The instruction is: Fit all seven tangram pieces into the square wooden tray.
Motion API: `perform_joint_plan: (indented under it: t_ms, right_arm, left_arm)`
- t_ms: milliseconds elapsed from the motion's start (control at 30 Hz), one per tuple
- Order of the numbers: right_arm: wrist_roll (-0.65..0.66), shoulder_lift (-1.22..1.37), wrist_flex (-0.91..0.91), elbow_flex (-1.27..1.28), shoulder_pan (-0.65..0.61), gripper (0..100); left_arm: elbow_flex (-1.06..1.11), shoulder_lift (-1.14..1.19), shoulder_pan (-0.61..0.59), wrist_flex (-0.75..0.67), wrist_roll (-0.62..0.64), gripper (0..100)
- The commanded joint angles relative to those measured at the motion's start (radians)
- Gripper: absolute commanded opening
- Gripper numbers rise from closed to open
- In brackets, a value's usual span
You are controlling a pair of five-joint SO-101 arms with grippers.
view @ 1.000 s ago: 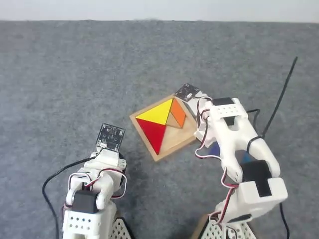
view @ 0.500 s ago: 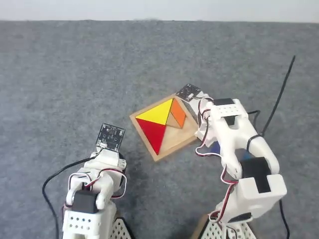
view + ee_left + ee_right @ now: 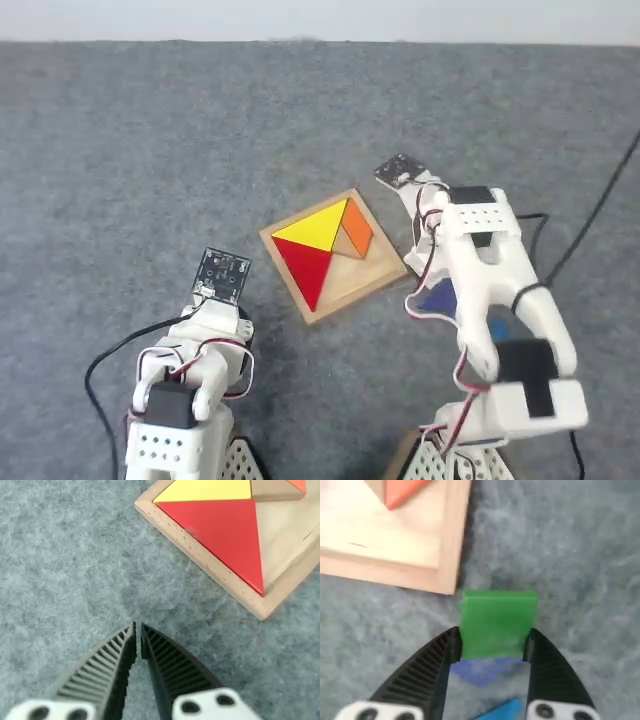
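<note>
The square wooden tray (image 3: 350, 290) lies mid-table, turned like a diamond. In it sit a yellow triangle (image 3: 315, 228), a red triangle (image 3: 308, 268) and an orange piece (image 3: 357, 228). My right gripper (image 3: 492, 635) is shut on a green square piece (image 3: 498, 615) just off the tray's edge (image 3: 451, 555), above the grey mat. Under it lie a dark blue piece (image 3: 479, 672) and a light blue piece (image 3: 504, 711); the dark blue piece (image 3: 438, 298) peeks out beside the right arm. My left gripper (image 3: 138, 627) is shut and empty over the mat, short of the tray's corner (image 3: 260, 607).
Grey felt covers the whole table, with free room to the left, the far side and the far right. The right arm (image 3: 485, 270) stands over the mat just right of the tray. The left arm (image 3: 195, 370) is at the front left.
The right arm has swung to the right, off the tray's right corner and out over the mat. The left arm has not moved.
</note>
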Motion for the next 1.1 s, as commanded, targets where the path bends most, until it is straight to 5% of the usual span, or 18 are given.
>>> perform_joint_plan:
  t_ms: [0, 200, 567, 867, 1067]
  right_arm:
    - [-0.044, -0.124, 0.019, -0.055, -0.125, 13.7]
    - [-0.089, -0.094, 0.019, -0.094, -0.328, 13.7]
    - [-0.1, 0.13, 0.019, -0.285, -0.39, 13.7]
    - [-0.123, 0.041, 0.105, -0.267, -0.165, 26.1]
    - [-0.123, 0.071, 0.054, -0.219, 0.016, 24.2]
  left_arm:
    - [-0.01, -0.015, -0.003, 0.003, -0.002, 2]
    - [-0.01, -0.015, -0.003, 0.003, -0.002, 2]
    - [-0.01, -0.015, -0.003, 0.003, -0.002, 2]
    - [-0.01, -0.015, -0.003, 0.003, -0.002, 2]
    - [-0.01, -0.015, -0.003, 0.003, -0.002, 2]
